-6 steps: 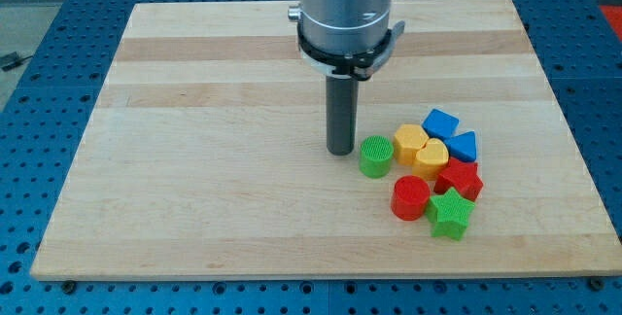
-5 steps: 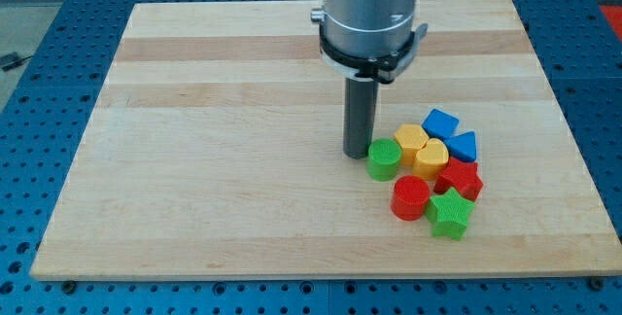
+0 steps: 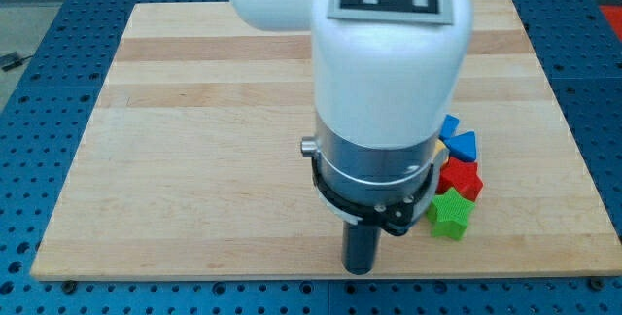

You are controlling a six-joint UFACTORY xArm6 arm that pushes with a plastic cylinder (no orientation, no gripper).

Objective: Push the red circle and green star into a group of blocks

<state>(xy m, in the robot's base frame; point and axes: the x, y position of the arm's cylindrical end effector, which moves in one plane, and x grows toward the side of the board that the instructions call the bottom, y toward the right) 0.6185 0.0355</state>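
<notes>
While the big white and grey arm body fills the middle of the view, my tip, the lower end of the straight dark rod, sits close to the bottom edge of the pale wooden desk, a little right of the middle of that edge. This arm carries no hand, only the rod, so nothing can be said about a grip, wide or narrow.

To the upper right of my tip, right of the desk's middle and partly hidden behind the arm, lies a tight cluster of small plastic blocks. The green star block is the lowest of them, near my tip but apart from it. Just above, touching it, is a red star-like block. Above that lies a blue triangular block, with a sliver of another blue block beside it and a scrap of yellow block at the arm's outline.

Whether the red circle sits in that cluster cannot be told; the arm covers that spot.
</notes>
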